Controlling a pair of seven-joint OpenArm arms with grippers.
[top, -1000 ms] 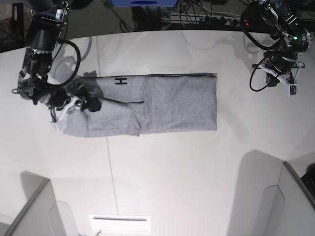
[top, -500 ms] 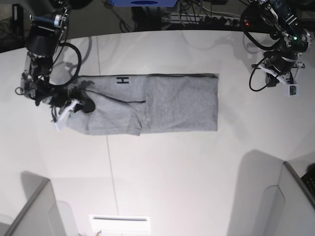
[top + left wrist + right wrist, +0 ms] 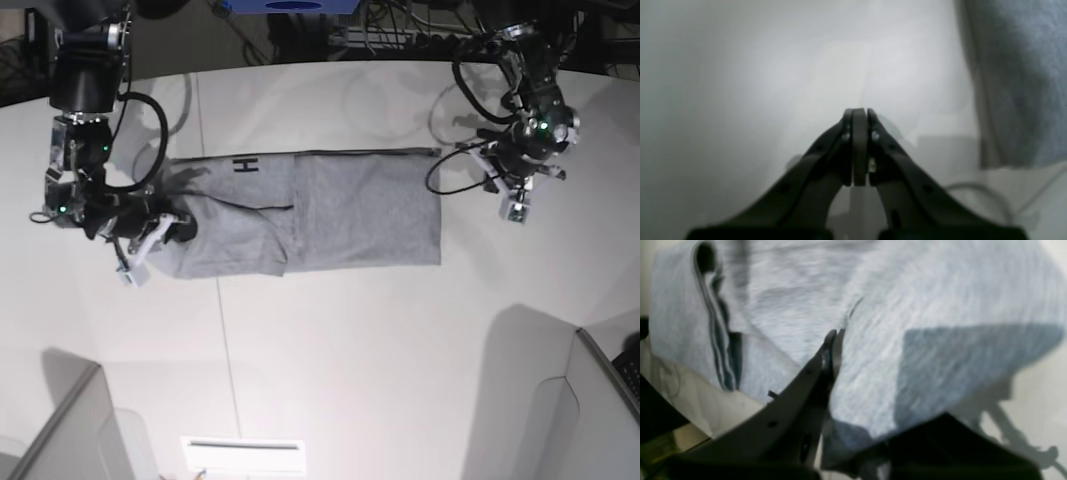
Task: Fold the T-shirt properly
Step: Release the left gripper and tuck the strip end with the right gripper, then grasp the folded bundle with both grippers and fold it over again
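- Since the earlier base frame, the left gripper (image 3: 500, 185) is coming in from the far right edge toward the shirt, and it is now hanging just beside the right hem, near the upper right corner of the cloth.
- At the left of the base frame the right gripper (image 3: 160, 232) is sitting a little lower and further right than before, and the left end of the cloth is looking more gathered under it.
- Lying flat on the white table (image 3: 350, 350), the T-shirt (image 3: 360, 210) is stretching as a long folded grey band across the upper middle of the base frame, with one black letter H showing near its upper left.
- In the left wrist view the left gripper (image 3: 858, 115) is showing its jaws pressed fully together with nothing between them, above bare table (image 3: 740, 83), while the T-shirt (image 3: 1020, 76) is filling the upper right corner of that frame, not touching the fingers.
- In the right wrist view the right gripper (image 3: 835, 336) is showing its jaws nearly closed, and they are pinching a fold of the T-shirt (image 3: 907, 306), with grey cloth bunching on both sides of the fingertips.
- A dark fold line is running down the left part of that frame.
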